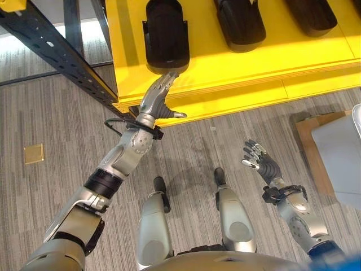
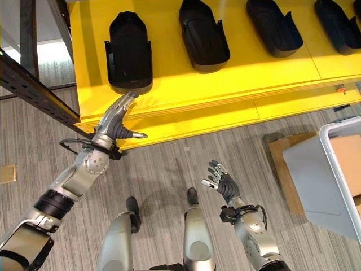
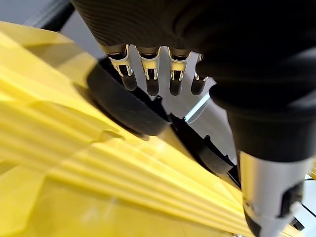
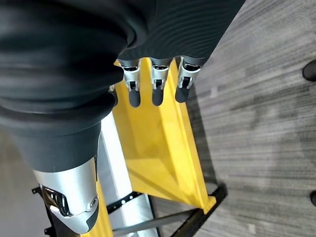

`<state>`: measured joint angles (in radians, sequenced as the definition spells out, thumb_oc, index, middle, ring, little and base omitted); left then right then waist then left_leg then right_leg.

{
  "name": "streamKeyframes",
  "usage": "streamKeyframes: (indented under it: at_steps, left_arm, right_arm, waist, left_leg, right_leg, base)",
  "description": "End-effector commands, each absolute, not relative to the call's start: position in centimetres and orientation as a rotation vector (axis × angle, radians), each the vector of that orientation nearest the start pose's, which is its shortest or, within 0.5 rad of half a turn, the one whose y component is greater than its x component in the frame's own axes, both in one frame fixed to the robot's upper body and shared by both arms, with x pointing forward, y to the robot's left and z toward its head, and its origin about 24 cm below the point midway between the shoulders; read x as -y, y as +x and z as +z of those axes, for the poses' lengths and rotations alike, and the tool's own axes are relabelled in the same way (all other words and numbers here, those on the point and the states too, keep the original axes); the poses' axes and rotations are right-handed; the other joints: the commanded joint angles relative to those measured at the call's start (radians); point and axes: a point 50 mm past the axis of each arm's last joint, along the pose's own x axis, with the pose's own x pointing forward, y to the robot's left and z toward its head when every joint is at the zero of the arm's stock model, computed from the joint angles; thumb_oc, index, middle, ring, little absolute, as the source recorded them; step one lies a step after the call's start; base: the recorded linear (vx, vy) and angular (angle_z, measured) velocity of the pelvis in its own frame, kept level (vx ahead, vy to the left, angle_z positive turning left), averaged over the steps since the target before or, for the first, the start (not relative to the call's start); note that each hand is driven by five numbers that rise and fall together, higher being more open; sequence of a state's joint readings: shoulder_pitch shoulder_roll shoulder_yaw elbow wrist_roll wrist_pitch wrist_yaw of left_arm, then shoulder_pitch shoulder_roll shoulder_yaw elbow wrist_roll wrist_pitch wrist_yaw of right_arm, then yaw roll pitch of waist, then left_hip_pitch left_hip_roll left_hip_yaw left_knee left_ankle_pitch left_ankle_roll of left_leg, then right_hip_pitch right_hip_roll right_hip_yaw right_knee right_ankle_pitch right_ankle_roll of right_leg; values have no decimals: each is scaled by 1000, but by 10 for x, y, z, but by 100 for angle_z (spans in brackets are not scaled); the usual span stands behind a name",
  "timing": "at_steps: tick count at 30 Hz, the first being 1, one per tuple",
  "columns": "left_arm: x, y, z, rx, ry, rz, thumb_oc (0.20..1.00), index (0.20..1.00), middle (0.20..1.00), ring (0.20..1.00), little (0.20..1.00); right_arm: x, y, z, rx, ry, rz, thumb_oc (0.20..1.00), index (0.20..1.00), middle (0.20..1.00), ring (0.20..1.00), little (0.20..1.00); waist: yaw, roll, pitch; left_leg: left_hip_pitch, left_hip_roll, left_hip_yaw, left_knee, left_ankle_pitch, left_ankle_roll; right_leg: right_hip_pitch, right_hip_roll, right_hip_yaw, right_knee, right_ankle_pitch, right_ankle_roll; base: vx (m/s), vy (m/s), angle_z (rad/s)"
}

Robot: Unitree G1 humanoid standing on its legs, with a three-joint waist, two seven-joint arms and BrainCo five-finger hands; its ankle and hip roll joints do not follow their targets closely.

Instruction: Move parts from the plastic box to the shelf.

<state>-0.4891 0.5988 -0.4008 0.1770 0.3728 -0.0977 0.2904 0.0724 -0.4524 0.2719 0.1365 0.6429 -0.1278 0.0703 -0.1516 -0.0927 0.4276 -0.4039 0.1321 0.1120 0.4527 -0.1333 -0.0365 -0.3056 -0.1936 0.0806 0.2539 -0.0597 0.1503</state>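
Parts (image 2: 130, 53): I count four black ones on the yellow shelf (image 2: 237, 79). My left hand (image 2: 115, 121) reaches toward the nearest with fingers straight; my right hand (image 2: 221, 180) is held open, empty.

Each arm is built of silver-grey segments joined by black ribbed collars. The left hand (image 1: 159, 97) has silver fingers with dark tips; a dark ribbed cover wraps its palm and thumb base. The right hand (image 2: 221, 179) is built identically — silver fingers, dark tips, dark ribbed cover. In the wrist views, the thumb is a thick silver cylinder emerging from the dark cover — set apart from the finger row
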Motion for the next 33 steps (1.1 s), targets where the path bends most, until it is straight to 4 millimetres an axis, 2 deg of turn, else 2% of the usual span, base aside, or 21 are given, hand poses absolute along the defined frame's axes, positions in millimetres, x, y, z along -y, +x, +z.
streamKeyframes:
  at_steps: [1,10,13,22,27,28,33]
  left_arm:
    - [-159,318,156,594,968,-87,1000,1000,1000,1000,1000]
    - [-151,322,145,545,949,-129,1000,1000,1000,1000,1000]
    - [-142,334,145,528,987,-140,1000,1000,1000,1000,1000]
    - [-133,359,139,454,1119,-167,1000,1000,1000,1000,1000]
    - [-135,371,140,405,1185,-165,1000,1000,1000,1000,1000]
    - [-141,376,140,375,1203,-144,1000,1000,1000,1000,1000]
    - [-146,381,143,350,1226,-123,1000,1000,1000,1000,1000]
  right_arm:
    - [206,225,21,-95,155,160,1000,1000,1000,1000,1000]
    - [203,226,20,-106,154,169,1000,1000,1000,1000,1000]
    - [203,226,18,-120,146,178,1000,1000,1000,1000,1000]
    - [205,225,15,-143,143,187,1000,1000,1000,1000,1000]
    - [204,221,14,-155,151,205,1000,1000,1000,1000,1000]
    - [205,220,12,-160,152,208,1000,1000,1000,1000,1000]
    - [204,217,11,-169,150,217,1000,1000,1000,1000,1000]
  waist:
    - [-1,6,-43]
    - [-2,3,-43]
    - [-11,-1,-45]
    - [-30,-2,-49]
    - [-40,-3,-46]
    - [-44,-3,-47]
    - [-46,-3,-45]
  left_leg:
    - [-56,47,-113,13,36,-49]
    - [-59,46,-112,17,35,-47]
    - [-60,48,-112,20,35,-48]
    - [-58,53,-107,25,34,-51]
    - [-58,54,-103,26,36,-52]
    - [-61,55,-102,28,36,-54]
    - [-58,56,-102,35,29,-56]
  right_leg:
    - [80,-43,-28,70,-151,-28]
    - [76,-44,-26,77,-153,-27]
    - [73,-42,-23,79,-151,-27]
    - [64,-41,-12,85,-153,-24]
    - [60,-41,-10,89,-152,-21]
    - [59,-41,-9,89,-153,-21]
    - [60,-40,-8,95,-158,-19]
  base:
    - [0,0,0]
    - [0,0,0]
    - [0,0,0]
    - [0,0,0]
    - [0,0,0]
    - [0,0,0]
    - [0,0,0]
